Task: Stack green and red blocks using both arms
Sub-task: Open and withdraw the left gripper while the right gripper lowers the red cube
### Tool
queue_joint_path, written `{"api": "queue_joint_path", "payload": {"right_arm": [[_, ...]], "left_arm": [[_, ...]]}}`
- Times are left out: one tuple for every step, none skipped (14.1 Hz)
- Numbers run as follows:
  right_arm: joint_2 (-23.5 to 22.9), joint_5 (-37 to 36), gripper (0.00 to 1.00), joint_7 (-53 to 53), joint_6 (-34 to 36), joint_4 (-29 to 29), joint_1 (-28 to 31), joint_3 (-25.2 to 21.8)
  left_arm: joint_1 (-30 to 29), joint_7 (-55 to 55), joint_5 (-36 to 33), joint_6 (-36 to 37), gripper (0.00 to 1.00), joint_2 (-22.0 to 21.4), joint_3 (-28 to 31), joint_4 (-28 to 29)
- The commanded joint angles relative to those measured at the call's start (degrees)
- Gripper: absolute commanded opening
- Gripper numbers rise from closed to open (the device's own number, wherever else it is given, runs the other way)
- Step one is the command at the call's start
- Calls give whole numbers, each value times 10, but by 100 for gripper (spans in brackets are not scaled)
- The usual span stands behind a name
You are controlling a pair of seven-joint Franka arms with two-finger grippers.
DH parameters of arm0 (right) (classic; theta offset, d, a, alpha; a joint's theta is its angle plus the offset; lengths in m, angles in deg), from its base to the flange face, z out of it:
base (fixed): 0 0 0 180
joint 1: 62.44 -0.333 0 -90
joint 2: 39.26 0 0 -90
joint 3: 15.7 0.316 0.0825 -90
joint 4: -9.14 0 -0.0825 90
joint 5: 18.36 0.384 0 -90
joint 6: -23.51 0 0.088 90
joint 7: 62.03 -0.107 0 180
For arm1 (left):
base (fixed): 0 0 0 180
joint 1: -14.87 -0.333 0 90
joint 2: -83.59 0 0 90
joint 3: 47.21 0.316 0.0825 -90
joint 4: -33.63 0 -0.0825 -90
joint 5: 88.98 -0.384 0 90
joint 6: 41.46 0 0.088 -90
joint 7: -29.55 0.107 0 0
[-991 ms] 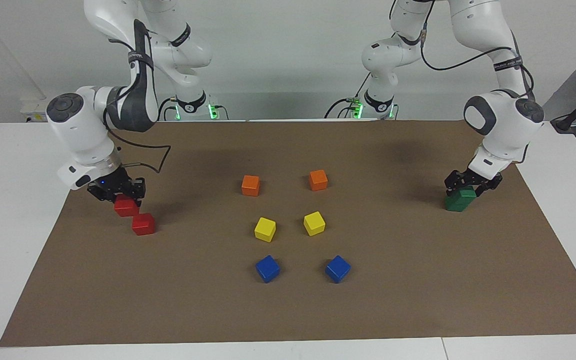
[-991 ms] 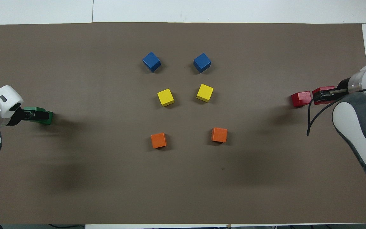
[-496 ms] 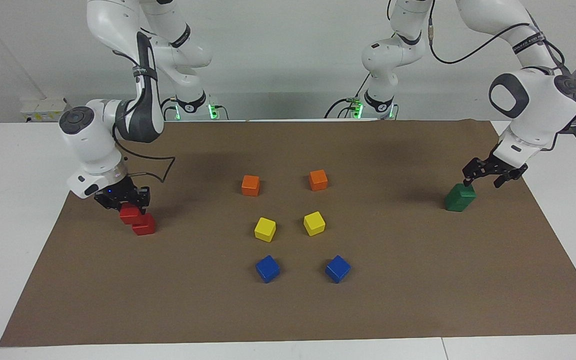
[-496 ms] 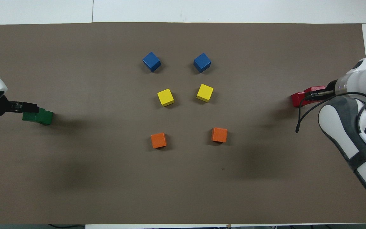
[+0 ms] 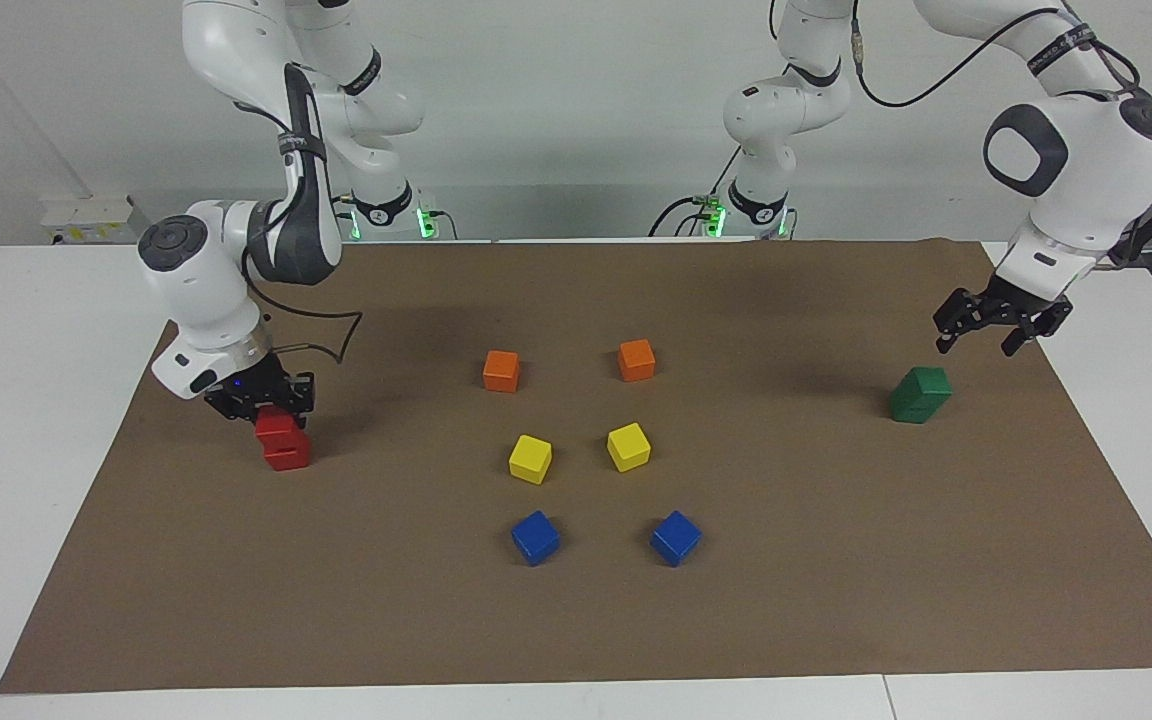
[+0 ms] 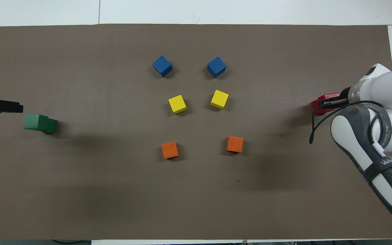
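Note:
Two dark green blocks stand stacked near the left arm's end of the mat, the upper one [image 5: 924, 383] on the lower one [image 5: 910, 409]; the stack also shows in the overhead view [image 6: 34, 121]. My left gripper [image 5: 998, 328] is open and empty in the air, off the stack toward the table's edge. My right gripper [image 5: 258, 398] is shut on a red block [image 5: 276, 427], which sits directly over the second red block [image 5: 288, 458] and looks to be touching it. In the overhead view the right gripper [image 6: 332, 102] covers most of the red blocks [image 6: 317, 107].
Two orange cubes [image 5: 501, 370] [image 5: 636, 360], two yellow cubes [image 5: 530, 459] [image 5: 628, 446] and two blue cubes [image 5: 535, 537] [image 5: 675, 537] lie in pairs mid-mat. The brown mat [image 5: 836, 600] covers the table.
My left gripper rose away from the stack. My right gripper carried its red block sideways over the second red block.

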Motion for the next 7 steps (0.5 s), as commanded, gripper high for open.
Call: {"api": "queue_joint_path", "payload": {"right_arm": [[3, 2, 0, 27, -28, 15, 8, 0], [3, 2, 0, 27, -28, 15, 10, 1], [3, 2, 0, 26, -28, 15, 10, 0], [3, 2, 0, 26, -28, 16, 10, 0], [3, 2, 0, 25, -28, 16, 10, 0], [3, 2, 0, 25, -28, 16, 10, 0], [4, 2, 0, 25, -28, 19, 10, 0]], "left_arm": [[22, -82, 4, 60, 100, -11, -2, -42], [30, -101, 3, 77, 100, -11, -1, -56], [33, -110, 2, 90, 100, -11, -2, -66], [34, -111, 2, 98, 100, -11, -2, -71], [36, -111, 2, 106, 100, -11, -2, -81], [37, -112, 1, 117, 100, -11, -2, -91], [37, -113, 1, 132, 100, -8, -3, -105]]}}
